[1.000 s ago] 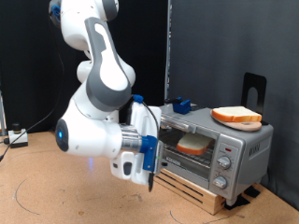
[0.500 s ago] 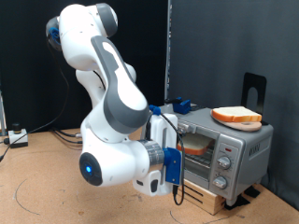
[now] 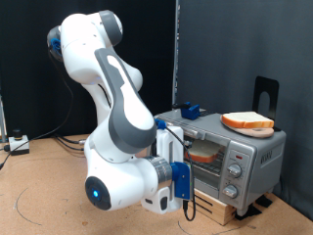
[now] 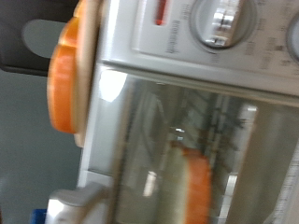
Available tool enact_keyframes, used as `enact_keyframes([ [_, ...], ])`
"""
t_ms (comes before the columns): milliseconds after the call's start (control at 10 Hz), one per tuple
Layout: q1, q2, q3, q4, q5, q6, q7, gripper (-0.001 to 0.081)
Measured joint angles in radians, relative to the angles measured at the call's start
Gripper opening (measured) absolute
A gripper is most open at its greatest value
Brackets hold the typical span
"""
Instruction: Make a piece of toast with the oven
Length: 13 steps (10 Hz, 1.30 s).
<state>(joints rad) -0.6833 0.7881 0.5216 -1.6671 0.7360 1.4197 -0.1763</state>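
The gripper has dropped lower before the oven; its jaws are wide open; toast sits inside.

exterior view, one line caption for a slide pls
Panda gripper low before the oven; one toast slice inside, another on top.

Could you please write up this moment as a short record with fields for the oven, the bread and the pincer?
oven: silver toaster oven on a wooden pallet, glass door looks shut
slice inside: one piece of toast on the rack, behind the glass
slice on top: second slice lying on the oven's roof
pincer: low in front of the oven door, nothing visible between its fingers
wrist view: blurred, close to the door and knobs
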Motion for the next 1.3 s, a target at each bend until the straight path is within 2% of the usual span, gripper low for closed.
enact_keyframes([
  [300, 0.023, 0.072, -0.001, 0.039, -0.020, 0.064, -0.041, 0.0805],
  [800, 0.104, 0.155, 0.000, 0.094, -0.026, 0.163, -0.038, 0.0805],
  [1300, 0.175, 0.210, 0.016, 0.109, -0.017, 0.199, -0.036, 0.0805],
])
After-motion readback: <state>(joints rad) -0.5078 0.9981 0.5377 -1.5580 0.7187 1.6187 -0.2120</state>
